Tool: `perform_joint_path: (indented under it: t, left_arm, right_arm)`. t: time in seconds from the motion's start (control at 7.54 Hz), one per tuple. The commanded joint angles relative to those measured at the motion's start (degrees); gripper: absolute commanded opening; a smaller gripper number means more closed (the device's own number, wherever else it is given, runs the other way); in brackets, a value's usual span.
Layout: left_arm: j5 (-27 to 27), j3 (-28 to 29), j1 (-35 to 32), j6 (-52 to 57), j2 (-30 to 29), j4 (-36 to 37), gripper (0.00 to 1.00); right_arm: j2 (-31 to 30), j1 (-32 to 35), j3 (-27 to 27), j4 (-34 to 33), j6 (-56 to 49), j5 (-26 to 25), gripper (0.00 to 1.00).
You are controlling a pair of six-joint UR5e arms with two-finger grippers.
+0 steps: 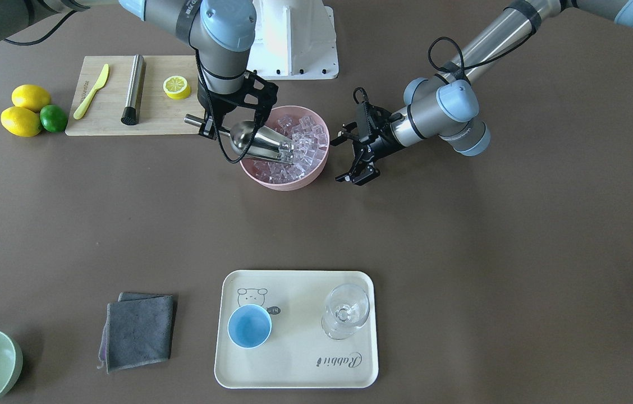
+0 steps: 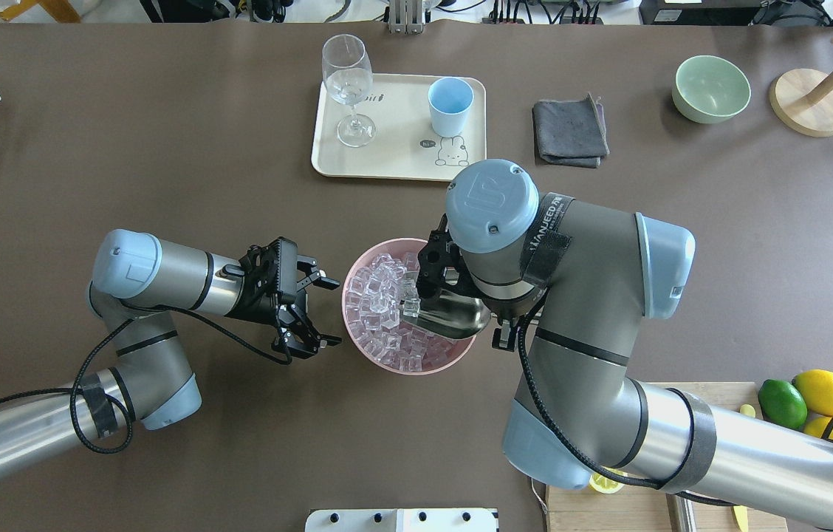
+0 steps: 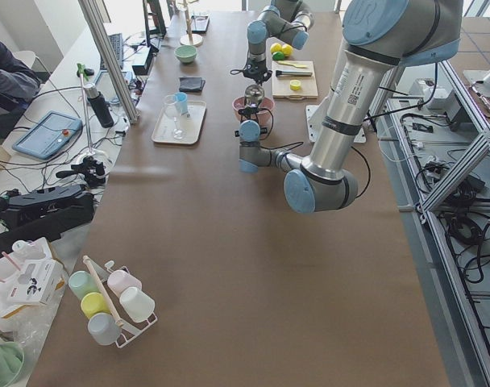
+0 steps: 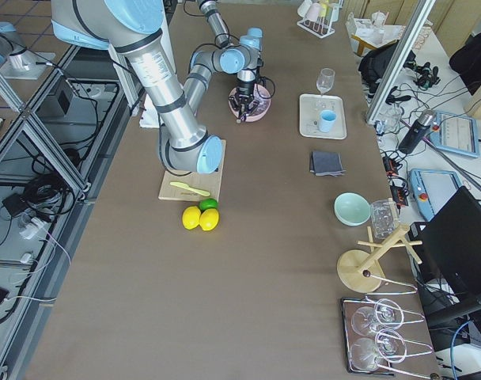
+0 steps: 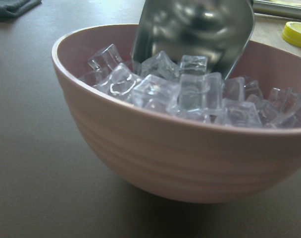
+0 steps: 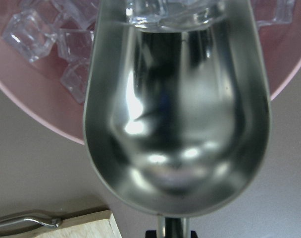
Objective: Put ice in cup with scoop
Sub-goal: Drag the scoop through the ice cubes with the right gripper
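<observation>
Seen from above, you have a matte brown bench (image 2: 165, 148). The left pincer (image 2: 328, 312) sits left of the middle. It is black and two-fingered, with its jaws spread wide around nothing. It slants downward, just beside the pink bowl (image 2: 348, 303) and not touching it.

The bowl is round, with ridged matte walls, and is heaped with ice (image 2: 383, 299). The ice is small, clear, glassy cubes, many alike, jumbled up to the rim.

The scoop (image 2: 453, 314) comes into the bowl from its right side. It is polished steel, mirror-bright, with a rounded trough and a short tube handle. It tilts downward, with its front lip pushed in among the cubes. A few cubes sit at that lip, and the rest of the trough is bare metal. The right pincer (image 1: 210, 124) is clamped on the scoop's handle, outside the bowl's rim.

Farther across the bench, well apart from the bowl, lies a cream rectangular tray (image 2: 394, 151) with rounded corners. On its left stands a clear stemmed glass (image 2: 346, 81). On its right stands the cup (image 2: 450, 107): small, round, light blue and upright, its inside showing plain blue.

Right of the tray lie a folded grey cloth (image 2: 570, 133) and then a glossy pale-green bowl (image 2: 712, 89). At the near right edge are a lime (image 2: 782, 404) and two lemons (image 2: 826, 391).
</observation>
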Motion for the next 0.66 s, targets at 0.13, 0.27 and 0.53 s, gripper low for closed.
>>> perform_joint_path:
  t: [0.13, 0.27, 0.53]
  left_arm:
    - [-1.1, 0.0, -0.9, 0.0, -1.2, 2.8, 0.98]
    - [-1.1, 0.0, -0.9, 0.0, -1.3, 3.1, 0.98]
    - [-1.1, 0.0, -0.8, 0.0, -1.3, 3.5, 0.98]
  right_arm:
    - [-1.8, 0.0, 0.1, 5.7, 3.4, 1.4, 0.00]
    - [-2.5, 0.0, 0.4, 8.4, 4.8, 2.7, 0.00]
    - [-3.5, 0.0, 1.3, 10.4, 6.8, 2.9, 0.00]
